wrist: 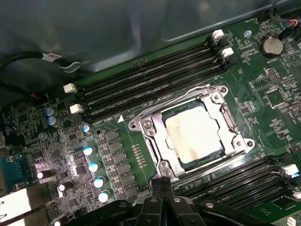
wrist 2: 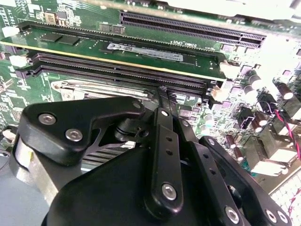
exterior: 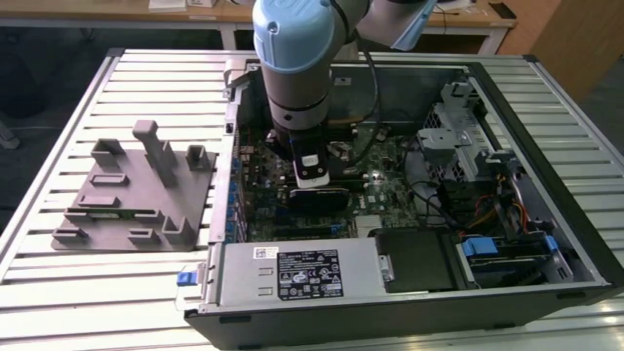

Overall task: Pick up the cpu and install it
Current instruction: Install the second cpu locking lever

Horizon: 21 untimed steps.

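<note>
The cpu point(wrist: 193, 134) lies flat in the motherboard socket point(wrist: 190, 129), ringed by the metal frame, with memory slots point(wrist: 150, 80) on both sides. The gripper point(wrist: 163, 184) is clenched, fingertips pressed together and holding nothing, just beside the socket frame's edge. In the exterior view the arm point(exterior: 297, 66) reaches down into the open computer case point(exterior: 546, 241) on the slatted surface point(exterior: 88, 292)

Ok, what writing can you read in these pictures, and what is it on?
Power supply label: print too small to read.
Memory module sticker: blurred, unreadable.
Motherboard white lettering: "CPU1" beside a memory slot, the rest too small.
Cable tag: unreadable.
The cpu: no print visible.
</note>
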Available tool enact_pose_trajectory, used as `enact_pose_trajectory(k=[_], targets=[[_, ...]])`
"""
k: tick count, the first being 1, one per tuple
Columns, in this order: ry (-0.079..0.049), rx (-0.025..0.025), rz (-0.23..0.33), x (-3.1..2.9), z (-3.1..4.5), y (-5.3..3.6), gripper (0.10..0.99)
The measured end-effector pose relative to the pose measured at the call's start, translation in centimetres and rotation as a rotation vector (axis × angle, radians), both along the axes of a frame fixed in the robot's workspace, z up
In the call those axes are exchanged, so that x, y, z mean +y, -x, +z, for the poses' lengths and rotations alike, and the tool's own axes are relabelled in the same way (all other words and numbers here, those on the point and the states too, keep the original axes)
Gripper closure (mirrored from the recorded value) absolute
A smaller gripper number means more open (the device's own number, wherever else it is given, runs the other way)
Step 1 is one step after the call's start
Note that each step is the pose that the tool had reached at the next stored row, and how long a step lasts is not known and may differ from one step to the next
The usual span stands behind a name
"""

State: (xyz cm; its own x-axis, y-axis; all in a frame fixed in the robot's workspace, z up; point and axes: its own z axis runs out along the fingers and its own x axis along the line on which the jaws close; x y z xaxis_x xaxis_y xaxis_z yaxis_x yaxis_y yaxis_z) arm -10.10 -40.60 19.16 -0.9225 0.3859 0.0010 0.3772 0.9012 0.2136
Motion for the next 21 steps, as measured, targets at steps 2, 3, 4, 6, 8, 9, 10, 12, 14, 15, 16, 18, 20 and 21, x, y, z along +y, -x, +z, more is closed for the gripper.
enact_pose_trajectory(k=[2,3,4,6,8,9,10,12,14,15,16,18,20,21], targets=[[0.0,0.0003,0.0,0.03,0.0,0.04,0.98],[0.0,0.0003,0.0,0.06,0.01,0.04,0.98],[0.001,0.0004,0.0,0.11,0.01,0.05,0.98],[0.0,0.0002,0.0,0.19,0.0,0.05,0.98],[-0.001,-0.0001,0.0,0.28,-0.02,0.04,0.98],[0.0,-0.0001,0.0,0.29,-0.02,0.04,0.98],[0.0,0.0,0.0,0.29,-0.01,0.04,0.98],[0.0,0.0002,0.0,0.29,0.07,0.04,0.98],[0.0,-0.0002,0.0,0.3,0.36,0.04,0.98],[0.0,0.0,0.0,0.3,0.6,0.04,0.98],[0.0,0.0001,0.0,0.3,0.86,0.04,0.98],[0.0,0.0,0.0,0.3,1.47,0.04,0.98],[0.0,0.0001,0.0,0.3,2.12,0.04,0.98],[0.0,0.0,0.0,0.3,2.43,0.04,0.98]])
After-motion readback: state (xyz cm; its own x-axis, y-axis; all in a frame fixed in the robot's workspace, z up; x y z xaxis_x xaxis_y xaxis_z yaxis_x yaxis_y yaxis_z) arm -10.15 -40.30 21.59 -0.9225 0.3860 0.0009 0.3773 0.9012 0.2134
